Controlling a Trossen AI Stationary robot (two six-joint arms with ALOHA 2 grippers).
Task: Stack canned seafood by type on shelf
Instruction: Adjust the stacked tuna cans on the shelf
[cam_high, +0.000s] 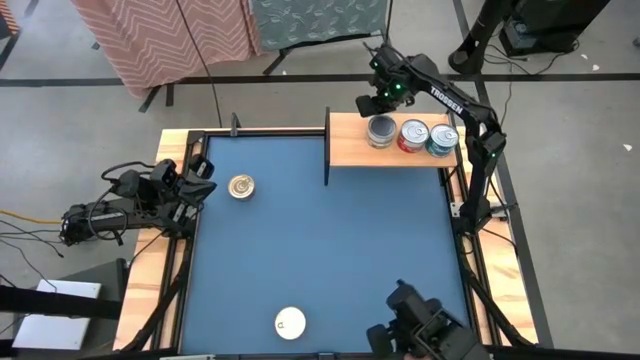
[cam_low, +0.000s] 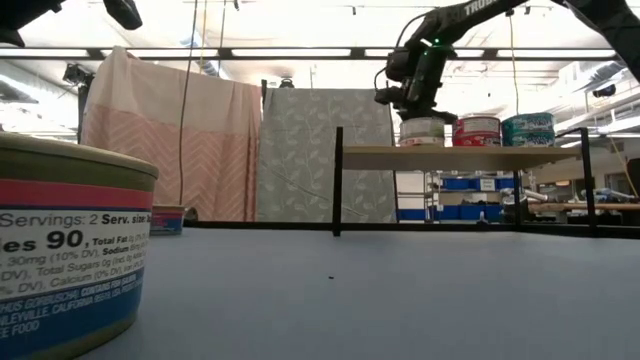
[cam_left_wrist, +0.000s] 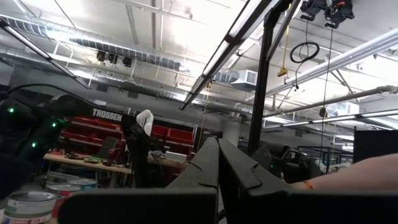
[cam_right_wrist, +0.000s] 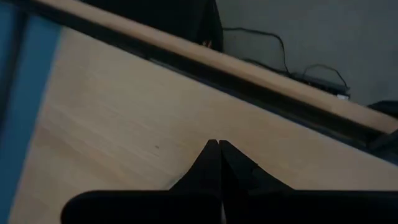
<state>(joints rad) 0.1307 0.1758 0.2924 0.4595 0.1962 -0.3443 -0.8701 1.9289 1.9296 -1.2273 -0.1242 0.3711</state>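
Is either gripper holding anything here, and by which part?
Nothing is held. The right gripper, over the shelf beside three cans, is shut and empty; the left gripper, at the left edge of the table, likewise.

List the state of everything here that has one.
Left end effector: shut, empty, at the table's left edge.
Right end effector: shut, empty, over the shelf.
Shelf: holds three tins, upright, unstacked.
Gold-lidded tin: upright on the table, not shelved.
White-lidded tin: upright on the table, not shelved.
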